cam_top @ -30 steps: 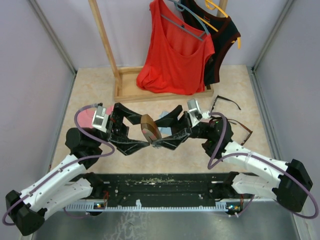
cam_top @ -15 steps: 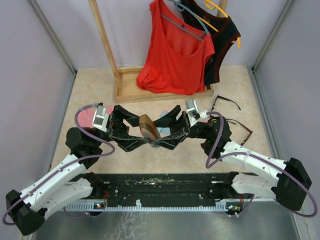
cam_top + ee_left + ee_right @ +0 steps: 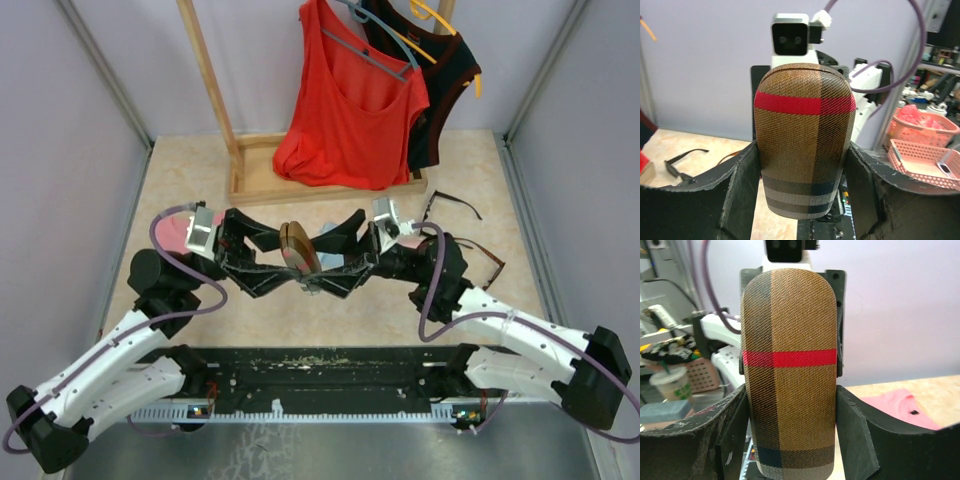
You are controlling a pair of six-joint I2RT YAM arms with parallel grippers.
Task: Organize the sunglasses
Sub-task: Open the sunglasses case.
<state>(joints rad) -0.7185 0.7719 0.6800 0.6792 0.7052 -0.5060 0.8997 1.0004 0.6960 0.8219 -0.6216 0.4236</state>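
A brown plaid case point(image 3: 297, 248) hangs upright over the table's middle, held from both sides. My left gripper point(image 3: 290, 262) is shut on it, its fingers point(image 3: 747, 185) pressed to the case's flanks point(image 3: 802, 145). My right gripper point(image 3: 318, 262) is shut on the same case point(image 3: 787, 365) from the other side. The black-framed sunglasses point(image 3: 450, 205) lie at the right back of the table, also in the left wrist view point(image 3: 682, 162). The reddish-brown sunglasses point(image 3: 485, 258) lie just nearer, partly behind my right arm.
A pink cloth point(image 3: 175, 235) lies behind my left wrist, partly hidden. A wooden rack base point(image 3: 260, 185) with its post point(image 3: 205, 70) stands at the back, with a red top point(image 3: 350, 110) and a black top point(image 3: 445, 90) hanging over it. Grey walls close in both sides.
My left gripper's fingers have narrowed onto the plaid case. Both grippers and the case have stayed about where they were. The right gripper's hold is unchanged.
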